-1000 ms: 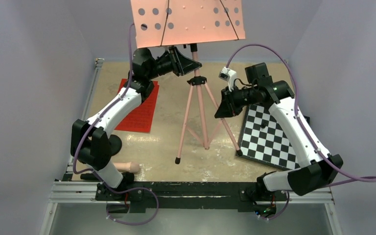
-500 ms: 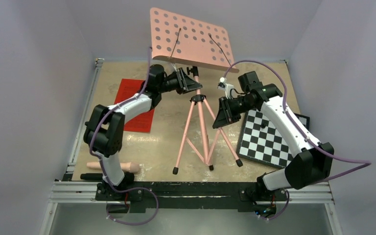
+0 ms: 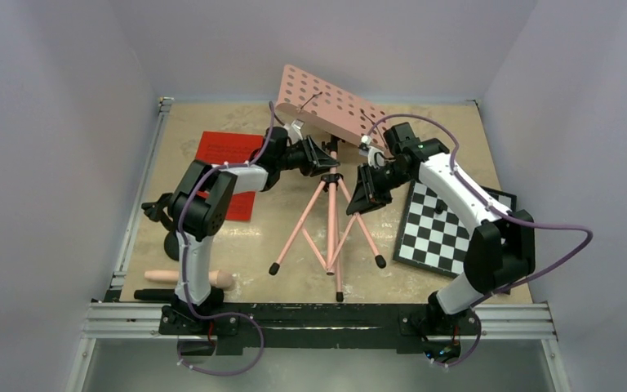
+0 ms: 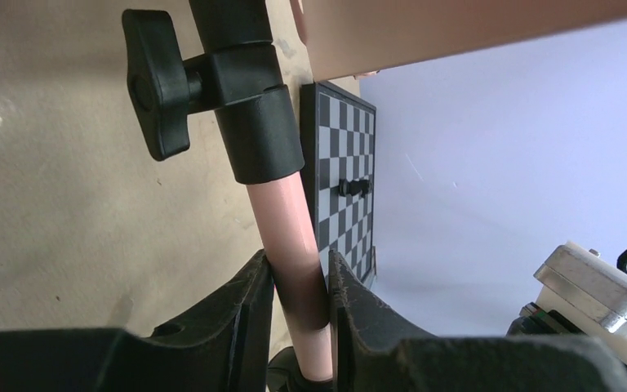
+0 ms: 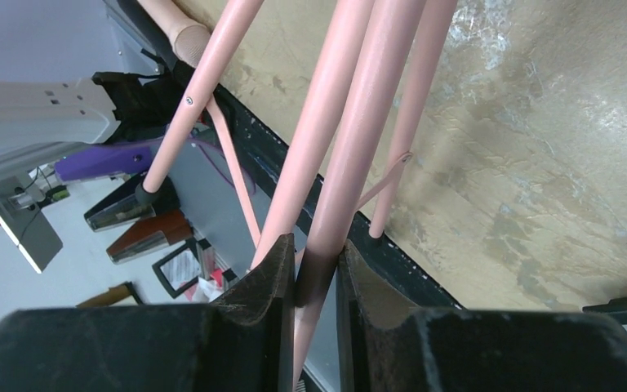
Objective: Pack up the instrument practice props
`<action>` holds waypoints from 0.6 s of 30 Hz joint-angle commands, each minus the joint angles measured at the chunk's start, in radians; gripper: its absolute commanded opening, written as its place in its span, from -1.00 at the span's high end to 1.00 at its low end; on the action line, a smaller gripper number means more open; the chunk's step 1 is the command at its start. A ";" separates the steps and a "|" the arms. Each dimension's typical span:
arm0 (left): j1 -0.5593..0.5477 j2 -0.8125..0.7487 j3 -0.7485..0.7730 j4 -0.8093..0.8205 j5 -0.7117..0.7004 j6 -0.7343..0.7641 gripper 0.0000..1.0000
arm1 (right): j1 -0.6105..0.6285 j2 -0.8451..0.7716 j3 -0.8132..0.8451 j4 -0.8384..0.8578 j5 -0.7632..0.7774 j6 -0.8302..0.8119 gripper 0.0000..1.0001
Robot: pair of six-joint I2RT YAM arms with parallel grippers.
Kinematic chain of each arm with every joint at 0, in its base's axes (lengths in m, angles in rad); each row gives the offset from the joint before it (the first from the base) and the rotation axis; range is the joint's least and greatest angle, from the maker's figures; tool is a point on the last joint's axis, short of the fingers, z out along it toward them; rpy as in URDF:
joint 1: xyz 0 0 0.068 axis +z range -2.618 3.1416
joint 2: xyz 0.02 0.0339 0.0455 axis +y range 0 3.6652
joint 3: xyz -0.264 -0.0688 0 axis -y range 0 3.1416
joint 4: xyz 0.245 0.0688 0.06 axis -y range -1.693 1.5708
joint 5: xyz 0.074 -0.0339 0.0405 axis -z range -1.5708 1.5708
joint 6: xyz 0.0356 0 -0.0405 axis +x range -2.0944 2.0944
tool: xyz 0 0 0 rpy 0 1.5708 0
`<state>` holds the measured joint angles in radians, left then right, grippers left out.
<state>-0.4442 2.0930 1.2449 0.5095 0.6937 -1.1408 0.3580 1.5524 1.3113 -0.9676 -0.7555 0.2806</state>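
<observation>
The pink music stand leans toward the back, its perforated desk [image 3: 326, 108] low and its tripod legs [image 3: 329, 237] spread toward the front. My left gripper [image 3: 324, 160] is shut on the stand's pole [image 4: 294, 237], just below the black collar and knob [image 4: 212, 82]. My right gripper [image 3: 357, 201] is shut on one tripod leg [image 5: 359, 139]. The red sheet-music pages [image 3: 227, 149] lie flat at the left, partly under my left arm. The pink rod [image 3: 188, 278] lies at the front left, with a black round base [image 3: 171, 242] near it. A black microphone [image 3: 148, 294] lies by the front rail.
The black-and-white checkerboard [image 3: 441, 229] lies at the right, beside the right arm; it also shows in the left wrist view [image 4: 343, 180]. Walls close in left, right and back. The metal rail [image 3: 326, 320] runs along the front edge.
Both arms have lowered the stand. Its desk has dropped and tilted backward, and the tripod feet have swung toward the front. Both grippers kept their hold.
</observation>
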 commanded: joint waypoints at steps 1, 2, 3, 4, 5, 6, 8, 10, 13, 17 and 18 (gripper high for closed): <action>-0.039 0.006 -0.022 0.203 0.016 0.102 1.00 | 0.016 -0.019 0.057 0.228 -0.162 -0.024 1.00; -0.040 0.010 -0.035 0.209 0.017 0.101 1.00 | 0.015 -0.012 0.053 0.229 -0.154 -0.019 1.00; -0.042 0.014 -0.048 0.220 0.019 0.097 1.00 | 0.014 -0.006 0.049 0.230 -0.140 -0.016 1.00; -0.043 0.018 -0.065 0.233 0.023 0.092 1.00 | 0.014 0.001 0.042 0.227 -0.129 -0.017 1.00; -0.043 0.023 -0.080 0.248 0.027 0.085 1.00 | 0.011 0.007 0.035 0.222 -0.120 -0.017 1.00; -0.046 0.026 -0.094 0.261 0.032 0.078 0.87 | 0.009 0.010 0.028 0.221 -0.113 -0.017 1.00; -0.048 0.032 -0.119 0.273 0.036 0.067 0.23 | 0.003 0.019 0.017 0.221 -0.103 -0.015 1.00; -0.048 0.026 -0.151 0.289 0.018 0.060 -0.02 | -0.005 0.029 0.009 0.229 -0.103 -0.014 1.00; -0.047 0.014 -0.178 0.263 -0.014 0.039 -0.29 | -0.020 0.046 0.011 0.251 -0.118 -0.014 1.00; -0.047 0.020 -0.207 0.322 0.016 -0.017 -0.56 | -0.056 0.063 0.012 0.287 -0.230 -0.030 1.00; -0.047 0.016 -0.220 0.324 0.018 -0.020 -0.57 | -0.060 0.067 0.018 0.282 -0.236 -0.041 1.00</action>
<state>-0.4786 2.1162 1.0538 0.7246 0.6632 -1.1595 0.3202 1.6489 1.2873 -0.8806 -0.7616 0.3241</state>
